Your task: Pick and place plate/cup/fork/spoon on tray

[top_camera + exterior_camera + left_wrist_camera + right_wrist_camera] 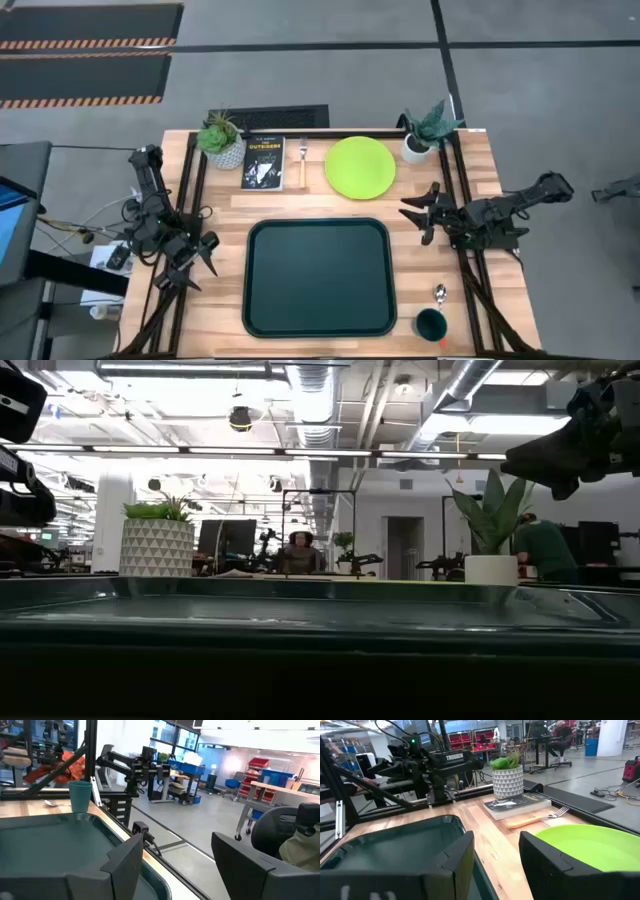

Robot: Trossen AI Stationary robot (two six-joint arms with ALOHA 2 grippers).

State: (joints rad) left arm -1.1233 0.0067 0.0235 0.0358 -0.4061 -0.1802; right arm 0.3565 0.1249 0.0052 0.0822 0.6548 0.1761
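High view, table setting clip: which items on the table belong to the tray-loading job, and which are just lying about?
Job items:
tray
plate
cup
fork
spoon

Just lying about:
black book
left plant pot
right plant pot

Nothing is on the tray yet.

grey floor (pixel 330 80), striped mats (pixel 85 40), ceiling ducts (pixel 315 390).

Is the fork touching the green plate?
Apart. The high view shows the fork lying beside the book, with a strip of bare wooden table between it and the plate. Neither tool is near them.
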